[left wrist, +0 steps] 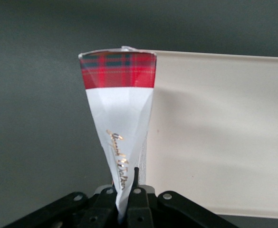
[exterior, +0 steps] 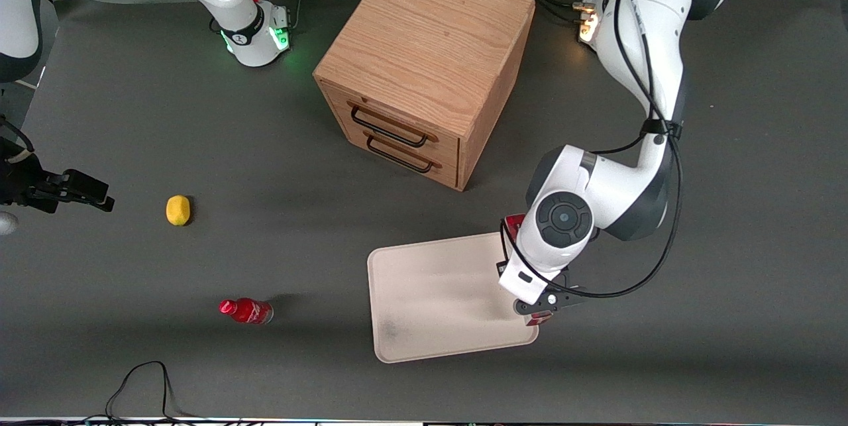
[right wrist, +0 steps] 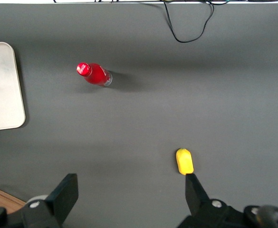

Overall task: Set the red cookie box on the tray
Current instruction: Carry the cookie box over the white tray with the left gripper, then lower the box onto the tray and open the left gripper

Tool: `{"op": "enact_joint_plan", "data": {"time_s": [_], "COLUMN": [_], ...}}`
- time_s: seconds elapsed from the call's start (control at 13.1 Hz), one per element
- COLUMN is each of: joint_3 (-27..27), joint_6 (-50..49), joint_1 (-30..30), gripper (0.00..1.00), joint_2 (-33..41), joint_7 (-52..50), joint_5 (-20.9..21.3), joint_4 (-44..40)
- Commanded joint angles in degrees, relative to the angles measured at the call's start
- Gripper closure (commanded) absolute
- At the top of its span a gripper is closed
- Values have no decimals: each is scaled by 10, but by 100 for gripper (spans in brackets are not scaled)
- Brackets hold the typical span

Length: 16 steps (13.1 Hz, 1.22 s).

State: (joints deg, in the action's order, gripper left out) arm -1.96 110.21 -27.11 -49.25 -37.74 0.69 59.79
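My gripper is clamped on the red cookie box, holding it over the tray's edge at the working arm's end.

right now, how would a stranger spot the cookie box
Find the cream tray nearer the camera than the wooden cabinet. At its edge toward the working arm, the gripper is shut on the cookie box: slim white carton with a red tartan end, unlike the round red bottle.

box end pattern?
Red tartan band on the box, white below; gripper holds it. Wrist view.
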Motion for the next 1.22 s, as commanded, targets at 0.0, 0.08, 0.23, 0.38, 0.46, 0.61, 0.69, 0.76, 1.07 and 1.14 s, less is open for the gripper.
{"op": "enact_joint_plan", "data": {"time_s": [0.0,0.08,0.23,0.38,0.46,0.61,0.69,0.76,1.07,1.14], "joint_3": [-3,-3,-3,-3,-2,-3,-3,-2,-3,-3], "joint_6": [25,29,44,86,101,104,105,105,104,104], "joint_1": [-3,-3,-4,-6,-7,-7,-8,-8,-8,-8], "gripper": [100,100,100,100,100,100,100,100,0,0], "joint_2": [-9,-16,-28,-31,-31,-37,-39,-39,-38,-38], "joint_7": [-12,-12,-15,-15,-17,-26,-27,-27,-28,-27], "joint_5": [-2,-3,-2,-2,-3,-2,-1,-1,12,12], "joint_4": [16,16,20,43,51,52,52,52,52,52]}}
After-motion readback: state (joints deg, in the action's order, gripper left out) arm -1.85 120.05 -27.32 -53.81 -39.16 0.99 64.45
